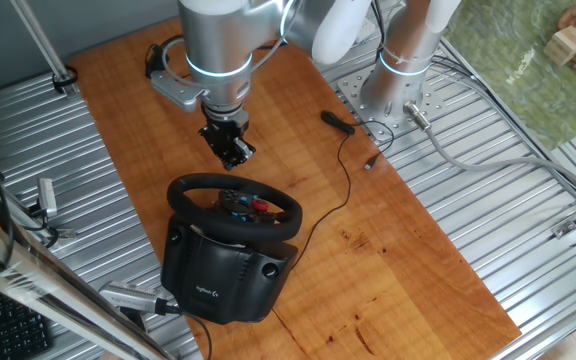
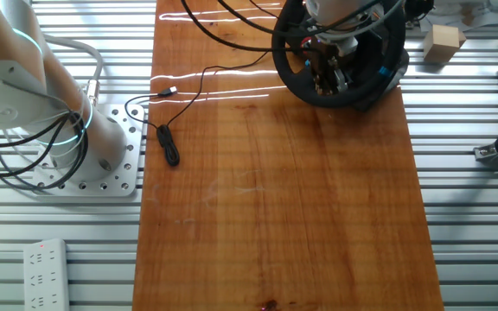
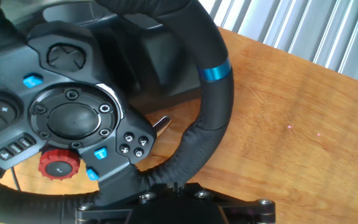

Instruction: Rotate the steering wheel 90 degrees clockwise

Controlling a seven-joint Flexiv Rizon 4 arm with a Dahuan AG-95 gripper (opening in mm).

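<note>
The worktop (image 1: 408,250) is a long slab of reddish, varnished wood laid over a frame of ribbed aluminium rails (image 1: 528,210) that run out on both sides. Window light streaks across the board's far end in the other fixed view, and a few small dark marks dot the wood near its front edge.

The steering wheel (image 1: 233,207) sits near one end of the board on its boxy black base (image 1: 223,275), which carries a white logo. The rim is tilted back, and its blue strip (image 3: 217,73) lies on the right side in the hand view, beside a hub with a red dial (image 3: 59,164) and blue buttons.

The arm's gripper (image 1: 230,146) hangs just behind the wheel's rim, apart from it. Its fingers point down and hold nothing; how far apart they stand I cannot tell.

A thin black cable (image 1: 343,180) snakes across the wood from a small black plug (image 1: 337,123) near the arm's bolted mounting plate (image 2: 102,177). A white power strip (image 2: 45,275) lies on the rails, and a small wooden block (image 2: 442,44) rests beyond the wheel.
</note>
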